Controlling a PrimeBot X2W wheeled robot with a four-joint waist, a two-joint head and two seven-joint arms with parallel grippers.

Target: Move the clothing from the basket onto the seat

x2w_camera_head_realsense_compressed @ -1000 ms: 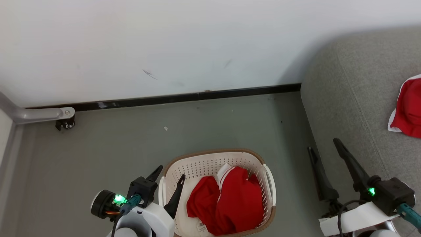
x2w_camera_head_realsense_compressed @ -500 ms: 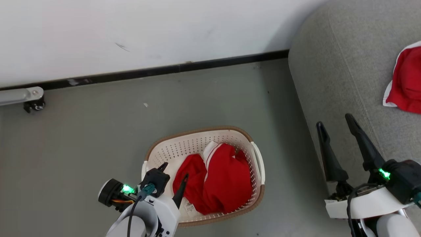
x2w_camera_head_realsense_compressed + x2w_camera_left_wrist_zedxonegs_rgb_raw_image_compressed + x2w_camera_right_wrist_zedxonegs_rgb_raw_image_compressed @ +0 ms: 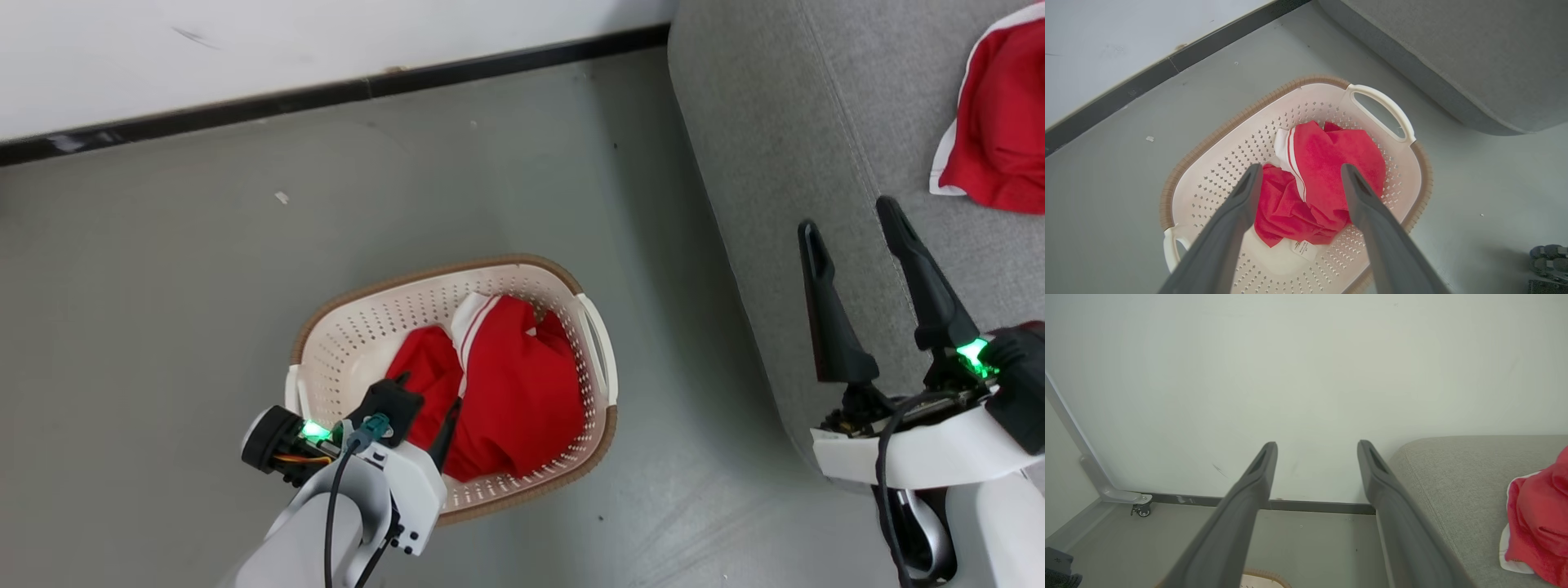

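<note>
Clothing (image 3: 1331, 155) | in basket (image 3: 1224, 159) | under left gripper (image 3: 1301, 168), fingers spread

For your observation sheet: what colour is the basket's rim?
Brown: the rim runs round the cream-white basket. It shows best in the left wrist view.

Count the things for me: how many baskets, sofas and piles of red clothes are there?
Cream-white perforated plastic basket with a brown rim: 1
Large grey woven-fabric sofa: 1
Bright red soft fabric clothing piles: 2 (basket pile, sofa pile)
Total: 4
</note>
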